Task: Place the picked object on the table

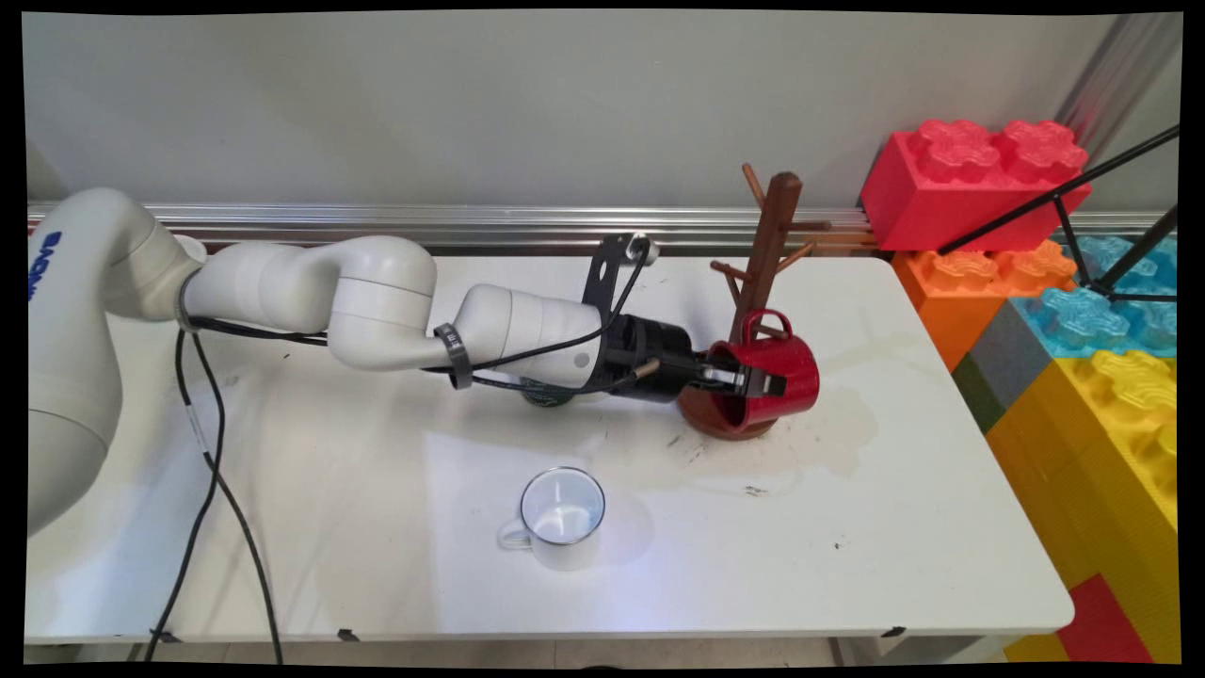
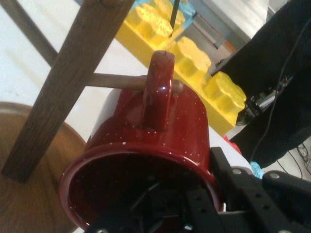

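Beside the brown wooden mug tree (image 1: 764,247), the black two-finger gripper (image 1: 753,380) clamps the rim of a speckled red enamel mug (image 1: 786,363), one finger inside, the mug's handle hooked over a low peg (image 2: 114,81). Nearer, a white enamel mug (image 1: 562,516) stands apart on the white table (image 1: 923,527).

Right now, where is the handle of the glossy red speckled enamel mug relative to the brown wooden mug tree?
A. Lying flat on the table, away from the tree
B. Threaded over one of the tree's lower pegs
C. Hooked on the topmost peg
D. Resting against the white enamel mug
B. In the hand view a lower peg of the brown wooden mug tree passes through the handle of the red speckled mug, which the gripper grasps at its rim, one finger inside.
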You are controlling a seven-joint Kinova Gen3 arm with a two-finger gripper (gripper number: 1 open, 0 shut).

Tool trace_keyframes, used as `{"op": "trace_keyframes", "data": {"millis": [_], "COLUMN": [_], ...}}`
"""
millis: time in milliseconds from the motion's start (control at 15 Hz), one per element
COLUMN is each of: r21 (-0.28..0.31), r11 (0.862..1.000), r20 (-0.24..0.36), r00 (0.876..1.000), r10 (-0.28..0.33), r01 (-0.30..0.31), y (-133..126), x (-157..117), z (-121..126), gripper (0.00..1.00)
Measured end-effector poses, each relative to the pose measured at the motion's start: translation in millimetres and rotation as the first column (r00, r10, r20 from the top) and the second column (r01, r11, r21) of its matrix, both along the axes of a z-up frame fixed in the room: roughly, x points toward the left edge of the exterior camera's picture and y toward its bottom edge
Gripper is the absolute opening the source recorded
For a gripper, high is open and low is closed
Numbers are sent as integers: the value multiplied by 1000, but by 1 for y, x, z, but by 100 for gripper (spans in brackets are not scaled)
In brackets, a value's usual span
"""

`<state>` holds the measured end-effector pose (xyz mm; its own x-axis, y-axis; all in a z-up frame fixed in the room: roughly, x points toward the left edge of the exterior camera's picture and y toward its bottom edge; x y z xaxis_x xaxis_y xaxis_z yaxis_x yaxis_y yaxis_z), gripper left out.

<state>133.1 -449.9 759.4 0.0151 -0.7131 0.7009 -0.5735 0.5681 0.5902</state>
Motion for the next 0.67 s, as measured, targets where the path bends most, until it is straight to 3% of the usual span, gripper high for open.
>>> {"op": "trace_keyframes", "data": {"millis": [667], "r21": [23], "r11": [996], "r20": [-29], "r00": [996], "r10": [-82], "r01": [82], "y": [29], "x": [-4], "z": [15], "gripper": [0]}}
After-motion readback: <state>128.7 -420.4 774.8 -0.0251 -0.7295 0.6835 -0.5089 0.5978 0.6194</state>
